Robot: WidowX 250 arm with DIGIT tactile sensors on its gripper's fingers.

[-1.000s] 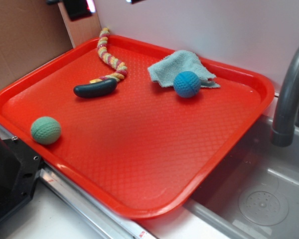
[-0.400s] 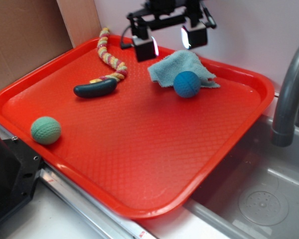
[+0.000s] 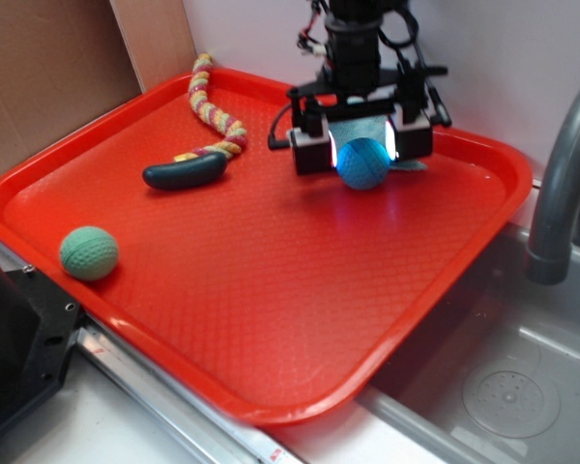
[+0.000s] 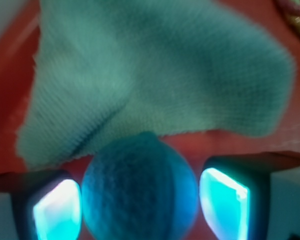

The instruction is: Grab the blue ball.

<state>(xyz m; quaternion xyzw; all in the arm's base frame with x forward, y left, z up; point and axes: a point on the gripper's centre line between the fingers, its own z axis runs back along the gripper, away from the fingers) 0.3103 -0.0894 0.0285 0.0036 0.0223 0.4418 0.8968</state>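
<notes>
The blue ball [image 3: 363, 162], dimpled and medium blue, sits on the red tray [image 3: 271, 290] near its back right, just in front of a grey-green cloth [image 3: 360, 128]. My gripper [image 3: 362, 147] has come down over the ball, with one finger on each side of it. The jaws are open, with a thin gap between each pad and the ball. In the wrist view the ball [image 4: 139, 186] fills the space between the two glowing pads [image 4: 223, 202], with the cloth [image 4: 155, 75] lying beyond it.
A mint-green dimpled ball [image 3: 88, 253] sits at the tray's front left. A dark sausage-shaped toy [image 3: 186, 172] with a braided rope [image 3: 213, 106] lies at the back left. A grey faucet [image 3: 561, 184] and sink [image 3: 503, 387] are on the right. Cardboard [image 3: 48, 77] stands at the left.
The gripper came into view from the top, moved right and down, and now straddles the blue ball. The ball and the other things have not moved.
</notes>
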